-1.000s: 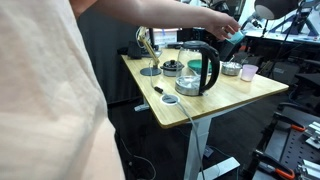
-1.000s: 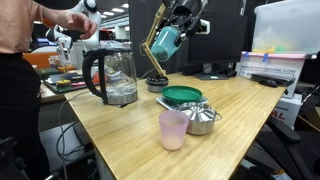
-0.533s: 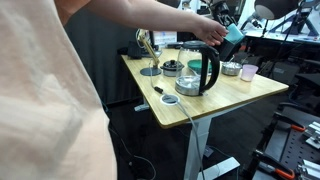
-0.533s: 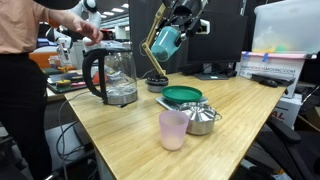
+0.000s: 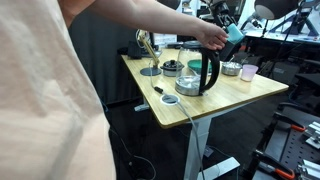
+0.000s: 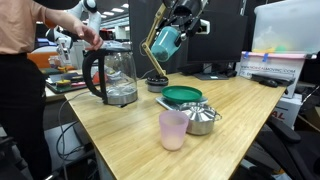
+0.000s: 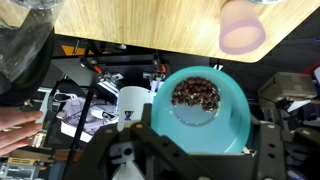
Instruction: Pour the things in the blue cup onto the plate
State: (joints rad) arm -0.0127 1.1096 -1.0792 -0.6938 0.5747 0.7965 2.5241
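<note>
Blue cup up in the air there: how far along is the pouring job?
Done: the small light-blue plastic cup is lifted, clamped in the gripper. In hand: it hangs tilted, dark pieces inside. Left: tipping them onto the round green plate.

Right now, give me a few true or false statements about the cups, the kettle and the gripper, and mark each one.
1. The gripper holds the blue cup up in the air, tilted. True.
2. The blue cup is empty. False: the wrist view shows dark bits inside it.
3. The pink cup lies on its side. False: it stands upright on the table, next to the metal bowl.
4. The kettle stands on the table. True.
5. The gripper's jaws hang open with nothing in them. False: they are closed on the blue cup.
</note>
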